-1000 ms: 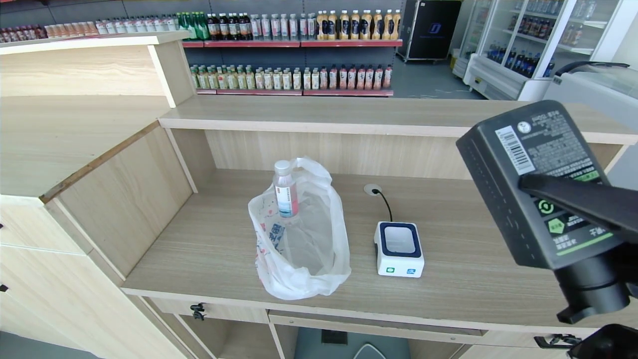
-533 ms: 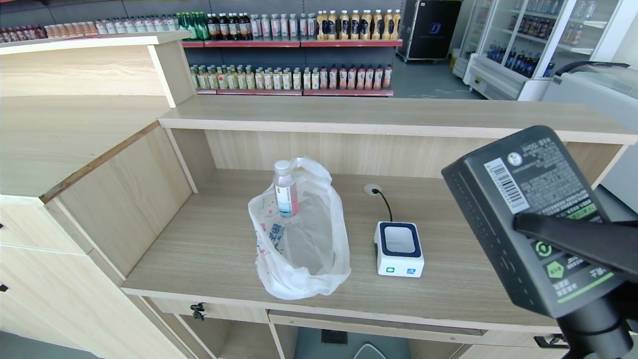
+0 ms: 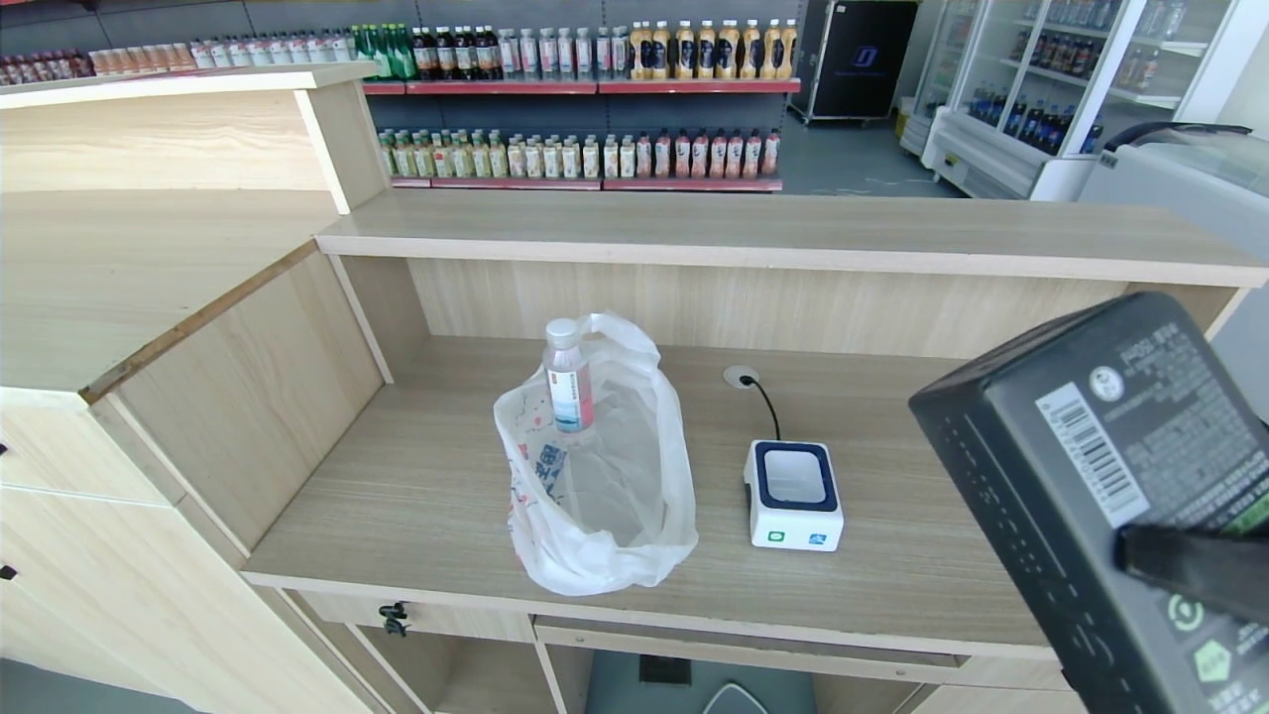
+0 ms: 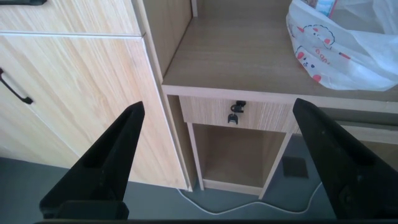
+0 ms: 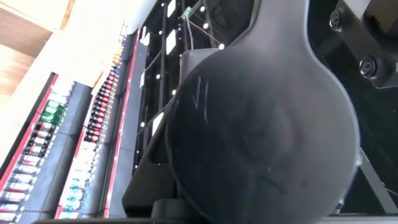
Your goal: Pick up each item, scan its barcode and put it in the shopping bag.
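Dropping lower and rightward, the black container (image 3: 1110, 476) is riding clamped in the right gripper (image 3: 1195, 573), well apart from the scanner (image 3: 793, 494), seemingly awaiting scanning; one bottle (image 3: 568, 382) is already standing in the shopping bag (image 3: 595, 516); the left gripper (image 4: 214, 165) is hanging spread, empty

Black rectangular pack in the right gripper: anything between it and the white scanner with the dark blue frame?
Nothing visible. Only bare wooden counter lies between the black rectangular pack and the white scanner with the dark blue frame. The white plastic shopping bag with the clear bottle sits on the scanner's far side.
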Robot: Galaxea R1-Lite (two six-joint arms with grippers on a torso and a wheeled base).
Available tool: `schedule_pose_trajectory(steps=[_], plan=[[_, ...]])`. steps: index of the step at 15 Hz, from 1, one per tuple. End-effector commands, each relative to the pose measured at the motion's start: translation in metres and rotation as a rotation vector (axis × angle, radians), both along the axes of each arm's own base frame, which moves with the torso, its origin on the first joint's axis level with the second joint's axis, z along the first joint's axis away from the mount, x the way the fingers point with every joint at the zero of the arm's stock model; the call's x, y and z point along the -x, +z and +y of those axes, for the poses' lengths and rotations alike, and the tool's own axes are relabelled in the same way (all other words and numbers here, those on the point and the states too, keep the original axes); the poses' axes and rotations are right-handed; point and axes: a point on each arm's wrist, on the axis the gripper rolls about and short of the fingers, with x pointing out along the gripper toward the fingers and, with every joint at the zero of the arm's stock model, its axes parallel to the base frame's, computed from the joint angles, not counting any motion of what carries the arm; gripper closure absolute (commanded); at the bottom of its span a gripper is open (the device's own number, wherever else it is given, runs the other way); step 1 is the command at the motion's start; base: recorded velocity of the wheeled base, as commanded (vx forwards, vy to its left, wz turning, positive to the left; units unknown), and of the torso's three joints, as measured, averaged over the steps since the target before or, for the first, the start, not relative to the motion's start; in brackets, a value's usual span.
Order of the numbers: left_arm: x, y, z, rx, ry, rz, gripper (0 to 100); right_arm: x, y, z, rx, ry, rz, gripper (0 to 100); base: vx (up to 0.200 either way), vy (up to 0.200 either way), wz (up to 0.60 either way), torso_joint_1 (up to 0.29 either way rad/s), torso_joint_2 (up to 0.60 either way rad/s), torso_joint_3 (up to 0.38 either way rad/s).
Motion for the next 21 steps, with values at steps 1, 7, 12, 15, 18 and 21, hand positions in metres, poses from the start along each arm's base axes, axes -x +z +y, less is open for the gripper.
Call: schedule_pose_trajectory(steps=[1, 7, 12, 15, 18, 21], plan=[[0.0, 0.0, 0.0, 0.0, 0.001, 0.001, 0, 0.006, 0.002, -0.003, -0.006, 0.011, -0.013, 100, 0.0, 0.0, 0.0, 0.0, 0.0, 0.0], [0.0, 0.0, 0.0, 0.0, 0.001, 0.001, 0, 0.012, 0.004, -0.007, -0.007, 0.014, -0.016, 100, 0.0, 0.0, 0.0, 0.0, 0.0, 0.0], [0.0, 0.0, 0.0, 0.0, 0.001, 0.001, 0, 0.013, 0.004, -0.009, -0.011, 0.01, -0.016, 100, 0.0, 0.0, 0.0, 0.0, 0.0, 0.0], [0.0, 0.0, 0.0, 0.0, 0.001, 0.001, 0, -0.006, 0.016, -0.024, -0.139, -0.203, 0.229, 100, 0.0, 0.0, 0.0, 0.0, 0.0, 0.0], [0.0, 0.0, 0.0, 0.0, 0.001, 0.001, 0, -0.019, 0.018, -0.047, -0.477, -0.422, 0.661, 100, 0.0, 0.0, 0.0, 0.0, 0.0, 0.0], [0.0, 0.0, 0.0, 0.0, 0.001, 0.001, 0, -0.033, -0.003, -0.064, -0.93, -0.691, 1.185, 100, 0.0, 0.0, 0.0, 0.0, 0.0, 0.0]])
